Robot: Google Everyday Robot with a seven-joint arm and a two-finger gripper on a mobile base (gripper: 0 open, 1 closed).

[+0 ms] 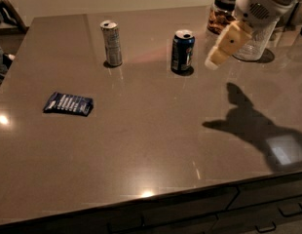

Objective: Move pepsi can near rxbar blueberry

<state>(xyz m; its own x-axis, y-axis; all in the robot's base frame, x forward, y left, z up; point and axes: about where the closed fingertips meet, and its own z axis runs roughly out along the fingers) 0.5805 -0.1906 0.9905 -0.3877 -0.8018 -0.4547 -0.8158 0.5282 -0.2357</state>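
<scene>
The pepsi can (182, 51), short and dark blue with a silver top, stands upright at the back middle of the brown table (141, 145). The rxbar blueberry (68, 103), a flat dark blue wrapper with white lettering, lies at the left, far from the can. My gripper (213, 61) hangs above the table just right of the pepsi can, apart from it, pointing down and left. It holds nothing.
A taller slim silver can (111, 43) stands at the back left. A glass jar with a dark lid (223, 12) and a clear glass container (253, 42) stand at the back right behind my arm. The table's front edge runs along the bottom.
</scene>
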